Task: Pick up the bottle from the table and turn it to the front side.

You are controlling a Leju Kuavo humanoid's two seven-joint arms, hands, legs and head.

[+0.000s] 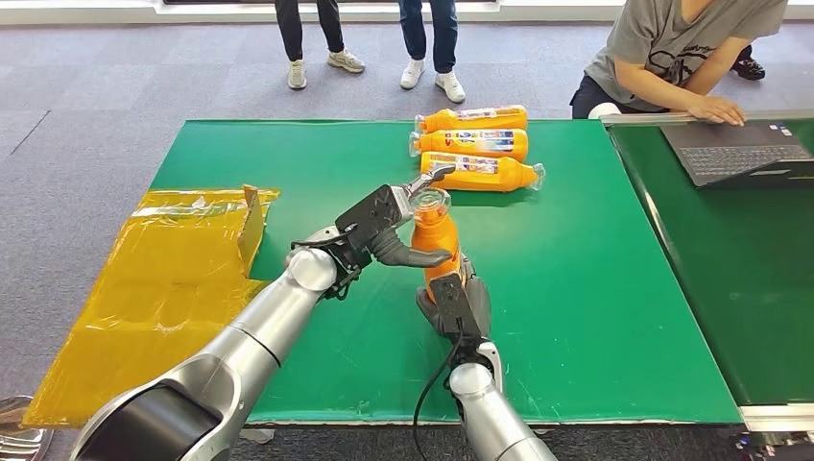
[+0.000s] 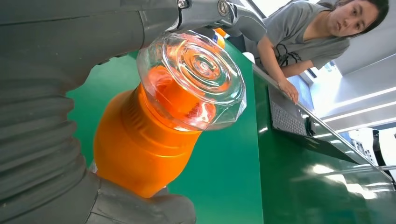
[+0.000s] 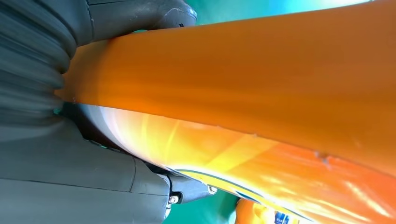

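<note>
An orange bottle [image 1: 434, 233] with a clear faceted cap [image 1: 429, 202] stands upright above the green table [image 1: 595, 288], near its middle. My right hand [image 1: 453, 305] grips the bottle's lower body from below. My left hand [image 1: 389, 229] is open around its upper part, with the thumb curled under the shoulder and fingers beside the cap. In the left wrist view the cap [image 2: 194, 77] and orange shoulder [image 2: 149, 144] sit inside my left hand [image 2: 46, 116]. In the right wrist view the bottle's side [image 3: 257, 79] lies against my right hand [image 3: 56, 177].
Three more orange bottles [image 1: 475, 144] lie side by side at the table's far edge. A yellow plastic bag [image 1: 163, 279] covers the left end. A seated person [image 1: 672, 48] works a laptop [image 1: 734, 149] on the right-hand table. Two people [image 1: 374, 38] stand behind.
</note>
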